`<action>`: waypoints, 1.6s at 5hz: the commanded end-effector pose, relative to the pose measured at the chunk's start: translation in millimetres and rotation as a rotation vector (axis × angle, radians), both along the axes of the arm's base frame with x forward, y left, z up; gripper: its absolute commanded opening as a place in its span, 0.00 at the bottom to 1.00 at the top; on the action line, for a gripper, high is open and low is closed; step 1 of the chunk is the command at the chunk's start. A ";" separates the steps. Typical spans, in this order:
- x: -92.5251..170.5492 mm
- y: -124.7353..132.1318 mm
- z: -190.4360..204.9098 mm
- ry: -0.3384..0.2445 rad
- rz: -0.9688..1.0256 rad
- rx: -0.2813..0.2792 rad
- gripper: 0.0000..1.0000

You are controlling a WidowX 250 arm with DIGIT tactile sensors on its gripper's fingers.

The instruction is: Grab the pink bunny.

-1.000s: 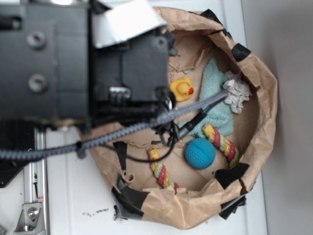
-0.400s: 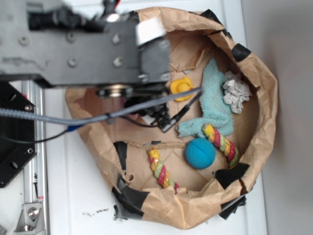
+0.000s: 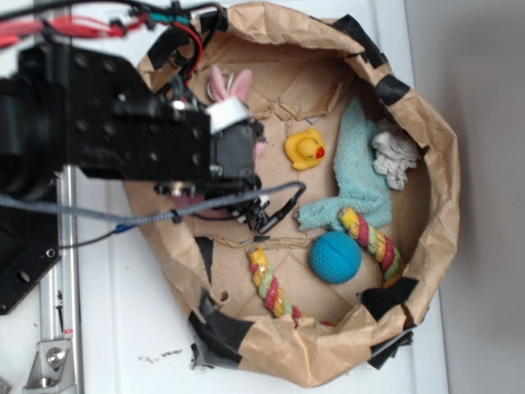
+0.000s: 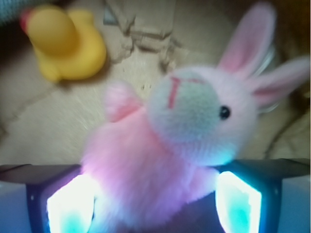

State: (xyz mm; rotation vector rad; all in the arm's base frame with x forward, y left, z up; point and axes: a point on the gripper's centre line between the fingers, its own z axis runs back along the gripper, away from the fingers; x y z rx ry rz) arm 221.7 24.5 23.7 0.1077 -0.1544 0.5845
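Arm now sits upper-left in the exterior frame, uncovering bunny ears it hid before; duck unmoved | pincer point(image 4: 155, 204) spread, lit pads flanking the pink bunny point(image 4: 170, 145), upper left of the paper basket point(image 3: 443, 172) | step: closing on it, I judge | next: squeeze on body, then lift.

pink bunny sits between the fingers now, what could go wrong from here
The gripper straddles only the lower body of the pink bunny; the soft plush could squash and slip out as the fingers close or lift. The bunny's head leans toward one finger, so the grasp may end up off-centre. The yellow duck lies apart, an unlikely snag.
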 end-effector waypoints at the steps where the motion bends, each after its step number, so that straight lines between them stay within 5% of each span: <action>1: 12.3 0.8 -30.2 -0.026 -0.090 0.024 0.00; 2: 22.7 3.1 -14.7 -0.047 -0.105 0.033 0.00; 4: 42.8 6.1 81.2 -0.106 -0.109 0.069 0.00; 5: 42.9 7.9 110.9 -0.050 -0.105 0.048 0.00; 7: 41.8 -22.2 149.5 -0.123 -0.364 -0.041 0.00; 8: 39.2 -30.8 146.9 -0.123 -0.404 -0.032 0.00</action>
